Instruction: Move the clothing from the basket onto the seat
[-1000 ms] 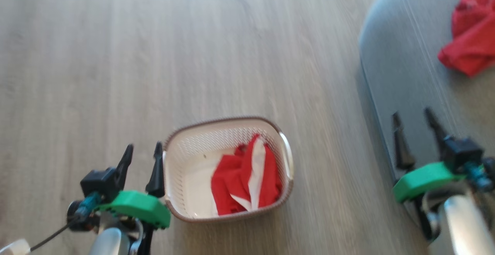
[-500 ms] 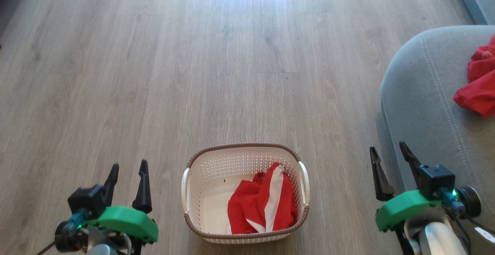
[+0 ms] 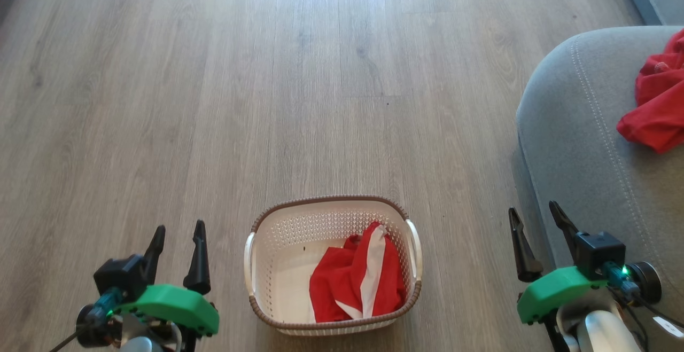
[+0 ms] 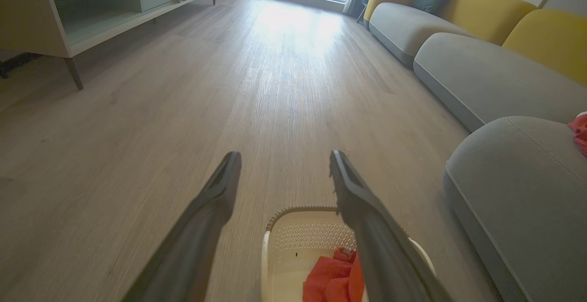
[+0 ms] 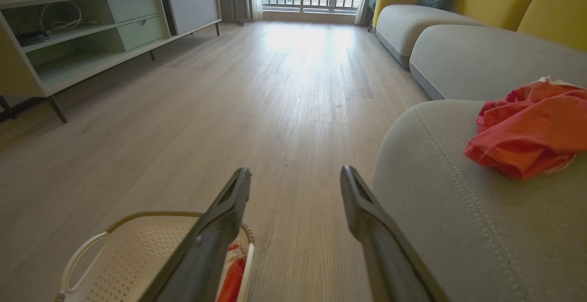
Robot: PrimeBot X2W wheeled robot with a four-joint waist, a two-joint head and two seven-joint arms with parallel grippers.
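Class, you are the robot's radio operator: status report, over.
Open, empty: left gripper, right gripper. Striped garment in basket, red garment on seat. Basket mouth unblocked.

No text, label, brand, number or sign is legible anywhere in these views.

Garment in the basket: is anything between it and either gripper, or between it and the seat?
Nothing visible. The garment lies uncovered in the basket; left gripper and right gripper stand open either side. Only the basket wall and bare floor separate it from the seat.
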